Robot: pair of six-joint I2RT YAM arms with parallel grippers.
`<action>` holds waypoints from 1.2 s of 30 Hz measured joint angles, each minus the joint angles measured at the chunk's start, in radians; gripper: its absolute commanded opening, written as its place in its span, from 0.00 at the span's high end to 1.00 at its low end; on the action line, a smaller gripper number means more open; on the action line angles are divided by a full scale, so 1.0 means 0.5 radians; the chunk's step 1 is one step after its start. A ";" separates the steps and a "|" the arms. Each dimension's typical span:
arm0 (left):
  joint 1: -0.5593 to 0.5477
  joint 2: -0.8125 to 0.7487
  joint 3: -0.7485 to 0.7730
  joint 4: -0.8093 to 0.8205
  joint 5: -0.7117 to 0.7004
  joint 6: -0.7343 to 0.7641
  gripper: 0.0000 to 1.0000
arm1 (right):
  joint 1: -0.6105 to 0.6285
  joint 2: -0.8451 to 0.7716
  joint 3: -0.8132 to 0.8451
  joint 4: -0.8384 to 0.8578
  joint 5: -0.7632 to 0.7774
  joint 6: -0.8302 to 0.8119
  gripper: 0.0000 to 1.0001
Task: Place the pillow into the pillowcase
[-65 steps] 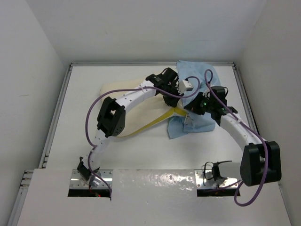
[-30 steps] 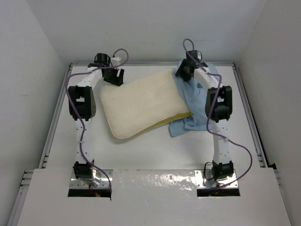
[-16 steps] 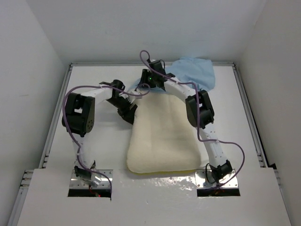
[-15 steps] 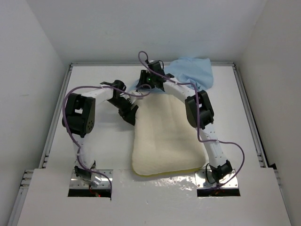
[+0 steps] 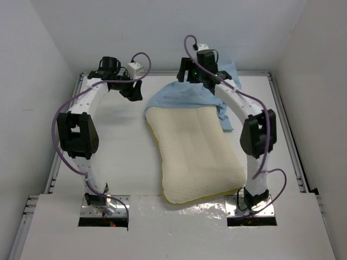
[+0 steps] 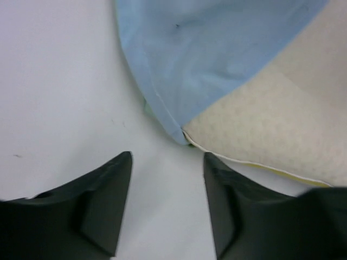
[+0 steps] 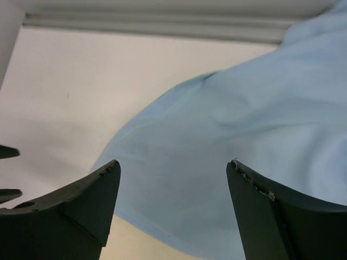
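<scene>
Left claw (image 6: pixel 167 157): held at the far left of the table, its two fingers apart with only bare tabletop seen between them; nothing is gripped.
Table (image 5: pixel 119 143): a white surface on which both cloth things are laid.
Pillowcase (image 5: pixel 183 98): light blue face up, spread at the far middle of the table and draped over the far end of the pillow; one corner is seen just ahead of the left claw, with a thin green edge showing beneath it. More blue cloth is bunched to the right, partly hidden by the right arm.
Pillow (image 5: pixel 196 154): cream, laid lengthwise from the far middle to the near edge, with a yellow band seen along its left and near sides. Most of it is uncovered; whether its far end is inside the case cannot be told.
Right claw (image 7: pixel 171 165): held above the blue cloth at the far end, fingers wide apart, nothing clamped.
</scene>
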 measured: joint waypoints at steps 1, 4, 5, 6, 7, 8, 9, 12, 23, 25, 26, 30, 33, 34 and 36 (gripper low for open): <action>0.011 0.009 0.005 0.040 -0.016 -0.023 0.41 | -0.021 -0.075 -0.036 0.002 0.037 -0.020 0.25; -0.006 0.174 0.137 0.036 0.043 -0.044 0.38 | -0.009 -0.330 -0.224 0.010 0.146 -0.066 0.27; -0.020 0.267 0.228 -0.005 0.078 -0.031 0.37 | 0.021 -0.414 -0.316 0.013 0.172 -0.076 0.27; -0.043 0.380 0.326 -0.027 0.115 -0.013 0.35 | 0.071 -0.496 -0.416 0.002 0.212 -0.089 0.27; -0.061 0.455 0.373 -0.037 0.140 0.006 0.34 | 0.126 -0.557 -0.503 0.000 0.248 -0.100 0.26; -0.078 0.498 0.380 -0.041 0.157 0.018 0.34 | 0.199 -0.615 -0.607 -0.002 0.278 -0.113 0.24; -0.098 0.519 0.349 -0.048 0.169 0.026 0.34 | 0.275 -0.655 -0.694 -0.008 0.309 -0.118 0.23; -0.136 0.494 0.163 -0.010 0.182 0.020 0.41 | 0.535 -0.708 -0.946 -0.035 0.375 -0.126 0.19; -0.166 0.446 -0.031 0.234 0.065 -0.173 1.00 | 1.052 -0.362 -0.801 -0.195 0.722 -0.095 0.01; -0.167 0.407 -0.091 0.298 0.047 -0.211 1.00 | 1.038 -0.263 -0.761 -0.225 0.795 -0.079 0.01; -0.169 0.386 -0.117 0.323 0.037 -0.223 1.00 | 1.033 -0.202 -0.735 -0.251 0.833 -0.070 0.03; -0.171 0.332 -0.155 0.359 -0.003 -0.259 1.00 | 0.998 0.073 -0.583 -0.366 0.945 -0.026 0.60; -0.171 0.307 -0.155 0.332 -0.027 -0.261 1.00 | 0.964 0.190 -0.455 -0.458 0.994 0.041 1.00; -0.171 0.301 -0.154 0.327 -0.040 -0.259 1.00 | 0.939 0.195 -0.423 -0.478 0.978 0.069 1.00; -0.170 0.289 -0.153 0.340 -0.060 -0.256 1.00 | 0.890 0.181 -0.405 -0.483 0.928 0.134 1.00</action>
